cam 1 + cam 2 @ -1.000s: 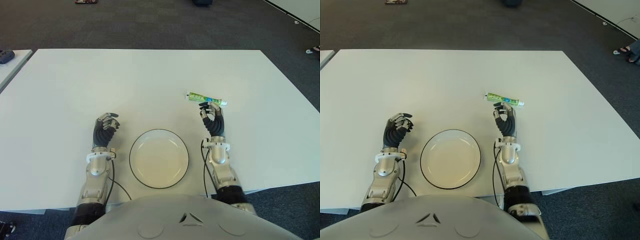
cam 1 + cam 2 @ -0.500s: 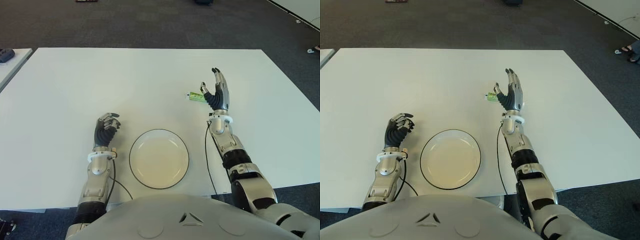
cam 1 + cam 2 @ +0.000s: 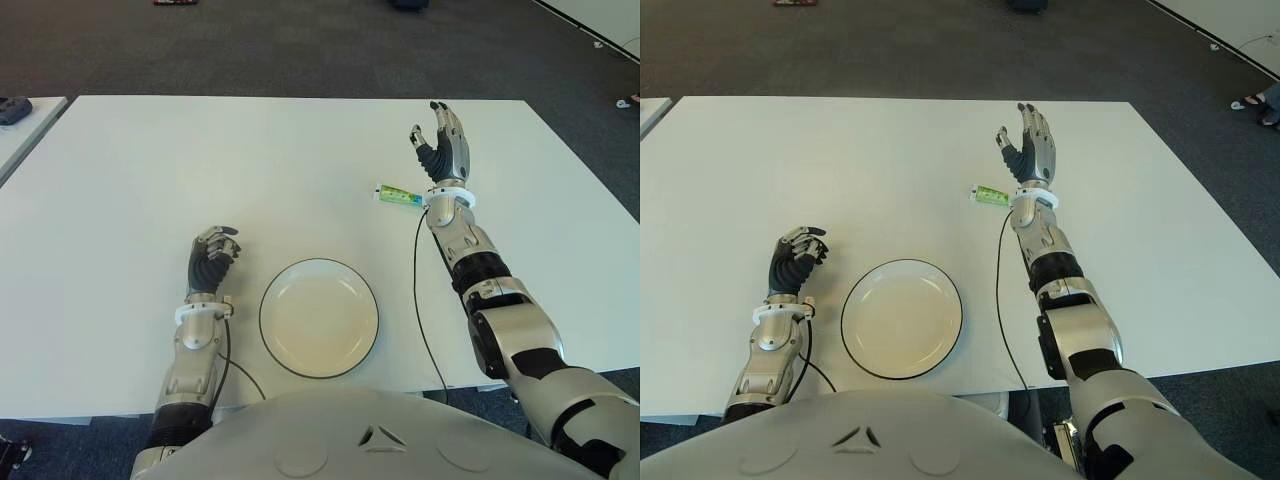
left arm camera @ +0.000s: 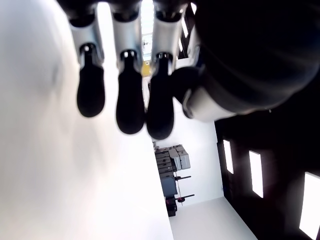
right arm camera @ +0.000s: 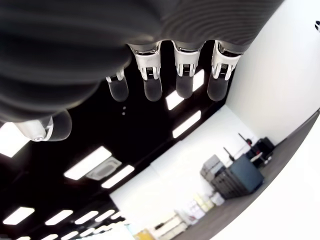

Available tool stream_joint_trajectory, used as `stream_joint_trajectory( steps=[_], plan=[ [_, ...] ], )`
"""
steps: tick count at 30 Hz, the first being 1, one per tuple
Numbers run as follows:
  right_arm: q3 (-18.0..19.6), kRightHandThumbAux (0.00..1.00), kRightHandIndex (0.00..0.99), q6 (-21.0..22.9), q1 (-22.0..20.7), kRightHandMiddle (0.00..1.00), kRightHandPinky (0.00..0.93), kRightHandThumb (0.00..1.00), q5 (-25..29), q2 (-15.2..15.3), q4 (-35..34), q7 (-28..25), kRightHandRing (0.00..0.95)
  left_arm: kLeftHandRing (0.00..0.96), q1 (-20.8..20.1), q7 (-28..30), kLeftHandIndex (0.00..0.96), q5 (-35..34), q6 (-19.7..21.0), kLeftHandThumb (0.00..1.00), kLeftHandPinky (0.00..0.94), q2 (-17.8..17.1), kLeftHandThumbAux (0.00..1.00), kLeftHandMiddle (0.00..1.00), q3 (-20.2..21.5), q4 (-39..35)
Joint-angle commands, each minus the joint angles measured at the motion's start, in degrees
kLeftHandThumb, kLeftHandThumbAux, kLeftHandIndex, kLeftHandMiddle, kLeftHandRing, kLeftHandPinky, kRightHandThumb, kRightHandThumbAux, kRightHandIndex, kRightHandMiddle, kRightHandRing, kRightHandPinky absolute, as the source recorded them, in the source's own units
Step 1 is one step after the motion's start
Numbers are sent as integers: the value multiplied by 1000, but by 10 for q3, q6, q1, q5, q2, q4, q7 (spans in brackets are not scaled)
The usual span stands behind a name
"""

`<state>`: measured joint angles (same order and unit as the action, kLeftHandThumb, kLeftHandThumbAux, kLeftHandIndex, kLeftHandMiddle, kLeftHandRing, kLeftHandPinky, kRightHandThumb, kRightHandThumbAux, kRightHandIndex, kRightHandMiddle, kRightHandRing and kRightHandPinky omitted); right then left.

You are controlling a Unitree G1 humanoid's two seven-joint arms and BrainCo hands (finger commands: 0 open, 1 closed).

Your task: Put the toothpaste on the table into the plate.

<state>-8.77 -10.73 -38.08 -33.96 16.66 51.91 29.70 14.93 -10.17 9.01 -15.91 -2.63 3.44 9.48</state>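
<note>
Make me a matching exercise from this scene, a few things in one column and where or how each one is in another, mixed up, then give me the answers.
Column one:
1. toothpaste
2. plate
3. right hand
4. left hand

Column two:
A. fingers curled, holding nothing, beside the plate on its left
B. raised with fingers spread, holding nothing
C. lying on the table, partly hidden by the right wrist
D. round, dark rim, nothing in it, near the table's front edge

Pairs: 1-C, 2-D, 3-B, 4-A
</note>
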Motion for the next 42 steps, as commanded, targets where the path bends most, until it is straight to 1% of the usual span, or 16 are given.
stream_joint_trajectory(
  steps=[1, 5, 9, 15, 19, 23, 25, 27, 31, 34, 35, 37, 39, 42],
  plan=[
    [-15, 187, 0, 20, -45, 0, 0, 589, 4, 9, 68, -28, 0, 634, 0, -2, 434, 4, -1, 708, 619, -2, 716, 629, -1, -1],
    [-27, 165, 0, 25, -77, 0, 0, 594, 6, 12, 108, -49, 0, 638, 1, 1, 434, 0, -8, 708, 629, -2, 716, 633, -1, -3],
    [-43, 152, 0, 30, -97, 0, 0, 592, 2, 17, 133, -69, 0, 639, 2, 2, 434, -1, -12, 707, 630, -3, 716, 634, 0, -2],
    [-77, 160, 0, 42, -124, 0, 0, 575, -11, 30, 165, -119, 0, 641, 5, 4, 434, -3, -11, 707, 633, -2, 715, 635, -2, -8],
    [-108, 163, 0, 59, -140, 0, 0, 565, -26, 38, 182, -162, 0, 642, 10, 3, 433, -5, -1, 707, 635, 2, 716, 635, -2, -18],
    [-132, 162, 0, 70, -150, 0, 0, 557, -39, 42, 192, -191, 0, 640, 11, 2, 433, -6, 4, 706, 630, 5, 716, 634, -2, -22],
    [-156, 160, 0, 77, -159, 0, 0, 549, -56, 47, 200, -223, 0, 638, 12, 3, 433, -10, 11, 706, 625, 7, 716, 633, -1, -27],
    [-169, 156, 0, 81, -165, 0, 0, 539, -65, 50, 205, -242, 0, 634, 13, 3, 433, -11, 13, 706, 617, 8, 716, 630, -1, -29],
    [-198, 148, 0, 78, -173, 0, 0, 522, -85, 64, 221, -277, 0, 623, 18, 2, 433, -12, 27, 706, 604, 11, 716, 622, -2, -41],
    [-216, 147, 0, 67, -164, 0, 0, 516, -98, 73, 242, -279, 0, 619, 19, -2, 433, -9, 27, 706, 600, 13, 716, 618, -3, -43],
    [-219, 147, 0, 65, -162, 0, 0, 515, -99, 75, 246, -278, 0, 618, 19, -3, 433, -8, 27, 706, 599, 14, 716, 617, -3, -43],
    [-232, 147, 0, 63, -170, 0, 0, 513, -108, 75, 243, -293, 0, 614, 20, -3, 433, -8, 33, 706, 596, 17, 716, 616, -2, -48],
    [-248, 146, 0, 58, -171, 0, 0, 508, -119, 77, 246, -302, 0, 611, 22, -3, 433, -7, 43, 705, 595, 19, 716, 615, -2, -53],
    [-267, 140, 0, 49, -172, 0, 0, 494, -132, 82, 249, -322, 0, 611, 24, -4, 433, -3, 46, 705, 599, 18, 716, 616, -3, -59]
  ],
)
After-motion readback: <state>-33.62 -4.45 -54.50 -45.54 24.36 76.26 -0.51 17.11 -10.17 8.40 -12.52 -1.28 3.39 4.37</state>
